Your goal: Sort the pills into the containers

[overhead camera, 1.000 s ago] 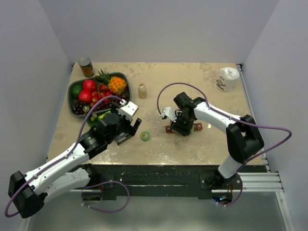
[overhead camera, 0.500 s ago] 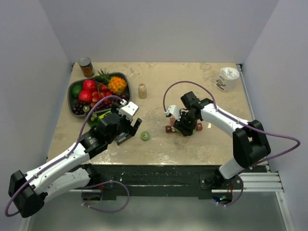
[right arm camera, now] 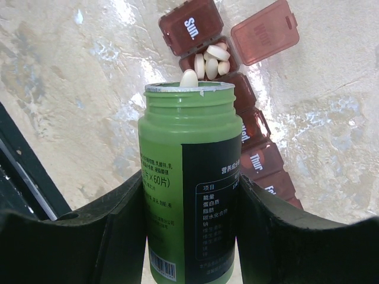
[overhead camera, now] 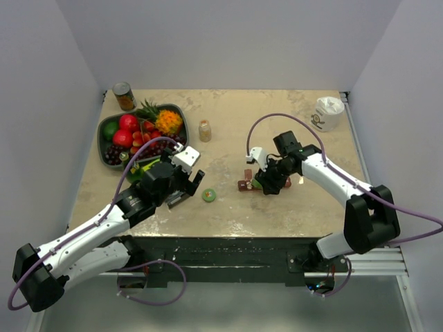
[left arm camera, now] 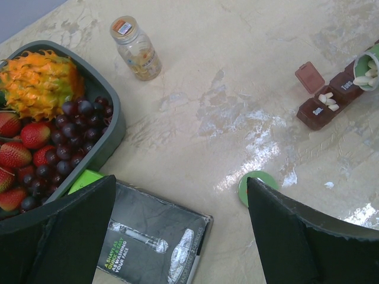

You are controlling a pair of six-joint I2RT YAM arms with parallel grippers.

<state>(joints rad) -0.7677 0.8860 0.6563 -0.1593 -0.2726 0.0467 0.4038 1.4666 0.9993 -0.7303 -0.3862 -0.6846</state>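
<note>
The containers are a dark red-brown strip [right arm camera: 260,154] of compartments, seen also from the top [overhead camera: 245,185] and in the left wrist view [left arm camera: 314,112]. The compartment next to "Sun." has its lid [right arm camera: 263,32] flipped open and holds several white pills [right arm camera: 210,59]. My right gripper [overhead camera: 268,181] is shut on an uncapped green bottle [right arm camera: 189,177], tilted with its mouth over that compartment. One pill [right arm camera: 188,78] lies at the bottle's rim. My left gripper [overhead camera: 187,183] is open and empty, hovering above a black booklet [left arm camera: 154,236]. The green cap [overhead camera: 209,196] lies on the table.
A dark fruit tray [overhead camera: 102,142] stands at the back left, with a can [overhead camera: 124,96] behind it. A small amber bottle [overhead camera: 205,131] stands mid-table. A white cup [overhead camera: 327,113] is at the back right. The green cap also shows by my left finger [left arm camera: 254,183].
My right arm has shifted a little to the right with the green bottle in it, still over the strip. The left arm has not moved.
</note>
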